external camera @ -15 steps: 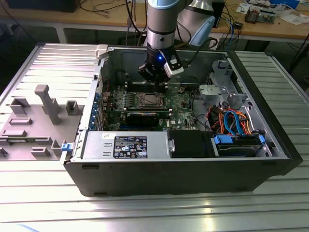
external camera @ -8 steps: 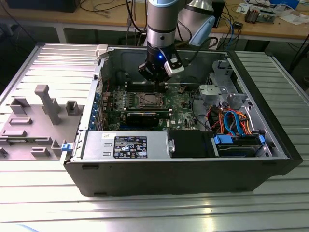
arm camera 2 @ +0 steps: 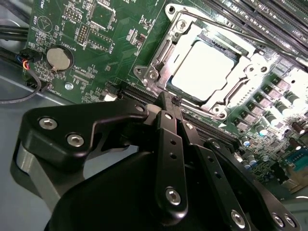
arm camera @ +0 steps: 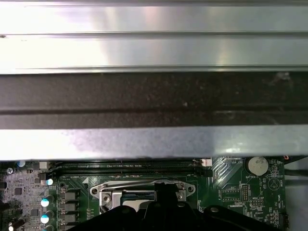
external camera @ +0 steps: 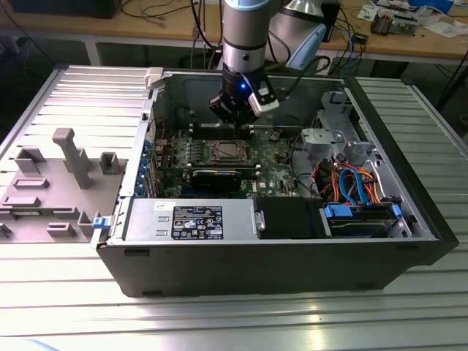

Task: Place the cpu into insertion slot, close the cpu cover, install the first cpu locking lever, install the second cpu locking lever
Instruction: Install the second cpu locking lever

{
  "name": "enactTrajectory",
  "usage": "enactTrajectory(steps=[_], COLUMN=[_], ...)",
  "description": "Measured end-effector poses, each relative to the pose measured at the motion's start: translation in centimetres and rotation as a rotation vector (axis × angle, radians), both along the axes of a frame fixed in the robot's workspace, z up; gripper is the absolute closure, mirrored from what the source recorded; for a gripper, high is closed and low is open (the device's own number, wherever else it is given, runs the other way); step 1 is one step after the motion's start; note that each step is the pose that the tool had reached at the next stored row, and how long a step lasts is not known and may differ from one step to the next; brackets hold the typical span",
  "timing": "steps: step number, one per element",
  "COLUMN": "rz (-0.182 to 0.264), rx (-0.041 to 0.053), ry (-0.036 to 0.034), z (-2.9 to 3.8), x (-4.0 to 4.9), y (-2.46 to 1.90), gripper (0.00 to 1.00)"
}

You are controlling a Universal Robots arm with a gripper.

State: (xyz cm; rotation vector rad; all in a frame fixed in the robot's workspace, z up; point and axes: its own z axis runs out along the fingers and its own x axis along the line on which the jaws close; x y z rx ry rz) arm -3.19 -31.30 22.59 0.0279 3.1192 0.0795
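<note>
- Cpu (arm camera 2: 208,67) lies flat in the slot (arm camera 2: 162,57) on the green board (arm camera 2: 103,45), its pale metal top showing through the window of the cover (arm camera 2: 250,67).
- Cover is down over the chip; its silvery frame rings the chip on all sides in the second wrist view.
- A thin lever (arm camera 2: 226,29) runs along the socket's edge next to the long memory slots (arm camera 2: 269,19); whether it is latched cannot be told.
- Gripper (arm camera 2: 173,103) hangs just above the socket's edge, its black fingers (arm camera 2: 168,144) pressed together with nothing between them.
- In the exterior view the gripper (external camera: 235,117) is inside the open case (external camera: 256,263), over the board just behind the socket (external camera: 223,152).
- Case also holds a silver supply box (external camera: 190,219) along its near wall, a black card (external camera: 219,178) between that box and the socket, and a bundle of orange and blue cables (external camera: 351,183) toward the exterior view's right.
- A round coin cell (arm camera 2: 58,57) sits on the board, well apart from the socket.
- In the first wrist view the socket rim (arm camera: 139,190) shows just past the gripper body, with the case wall (arm camera: 154,101) beyond it.
- A grey tray (external camera: 51,183) of fixtures lies outside the case, on the exterior view's left.
</note>
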Motion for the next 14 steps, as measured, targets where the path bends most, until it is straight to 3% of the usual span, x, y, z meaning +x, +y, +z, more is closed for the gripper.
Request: enactTrajectory(steps=[14], rz=[0.000], rx=[-0.0002], ry=[0.0001], z=[0.15], x=[0.00], y=[-0.16], gripper=[0.89])
